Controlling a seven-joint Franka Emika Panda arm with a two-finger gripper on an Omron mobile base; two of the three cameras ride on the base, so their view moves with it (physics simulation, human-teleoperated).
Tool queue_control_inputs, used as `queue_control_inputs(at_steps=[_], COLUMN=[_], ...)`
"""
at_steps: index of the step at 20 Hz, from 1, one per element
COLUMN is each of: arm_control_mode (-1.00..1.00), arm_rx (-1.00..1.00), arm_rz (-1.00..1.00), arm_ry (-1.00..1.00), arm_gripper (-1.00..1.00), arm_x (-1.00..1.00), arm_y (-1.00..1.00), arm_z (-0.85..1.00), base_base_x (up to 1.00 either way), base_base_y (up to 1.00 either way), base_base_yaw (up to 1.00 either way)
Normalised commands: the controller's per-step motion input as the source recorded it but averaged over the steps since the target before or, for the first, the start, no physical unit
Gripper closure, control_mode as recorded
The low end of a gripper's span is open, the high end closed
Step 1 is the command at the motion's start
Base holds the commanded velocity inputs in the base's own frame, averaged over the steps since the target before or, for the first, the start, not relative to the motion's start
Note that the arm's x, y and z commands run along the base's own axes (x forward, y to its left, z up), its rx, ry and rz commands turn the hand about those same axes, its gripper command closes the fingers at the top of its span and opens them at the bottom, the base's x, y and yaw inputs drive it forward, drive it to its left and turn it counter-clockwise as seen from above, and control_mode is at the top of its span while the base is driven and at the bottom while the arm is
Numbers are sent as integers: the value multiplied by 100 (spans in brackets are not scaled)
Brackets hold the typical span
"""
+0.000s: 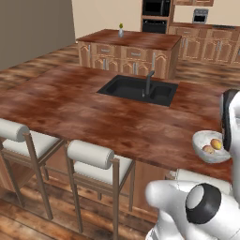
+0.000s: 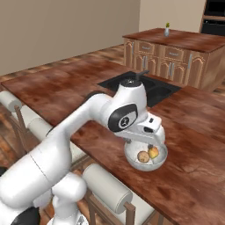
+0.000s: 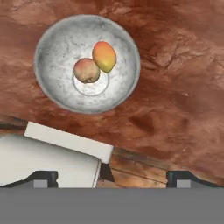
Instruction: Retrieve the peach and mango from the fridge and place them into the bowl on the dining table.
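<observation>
The pale speckled bowl (image 3: 57, 52) stands on the reddish-brown dining table (image 3: 175, 87), close to its near edge. Inside it, touching each other, lie the reddish-pink peach (image 3: 86, 70) and the yellow-orange mango (image 3: 104, 56). My gripper (image 3: 113, 179) hangs open above the bowl, its tips far apart and nothing between them. From the right base view the hand (image 2: 147, 141) hovers just over the bowl (image 2: 145, 167), with the peach (image 2: 143, 156) and mango (image 2: 153, 152) under it. In the left base view the bowl (image 1: 201, 140) sits beside my arm at the right edge. The fridge is out of view.
A black sink (image 1: 126, 88) with a tap (image 1: 148, 83) is set along the table's far edge. White-cushioned stools (image 1: 91, 161) line the near edge, one right below the bowl (image 3: 52, 157). A smaller island (image 1: 129, 40) with a vase (image 1: 121, 30) stands behind.
</observation>
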Motion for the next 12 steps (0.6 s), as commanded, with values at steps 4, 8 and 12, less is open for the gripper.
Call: queue_control_inputs(at_steps=[4,8,12], arm_control_mode=[-100,-100,-100], arm_rx=[-26,-25,-16], arm_rz=[2,0,0], arm_ry=[-25,-28,-16], arm_gripper=[-100,-100,-100], arm_x=[-99,-97,-73], arm_y=[98,89,57], arm_z=[24,31,69], base_base_x=[0,0,0], base_base_y=[0,0,0], base_base_yaw=[0,0,0])
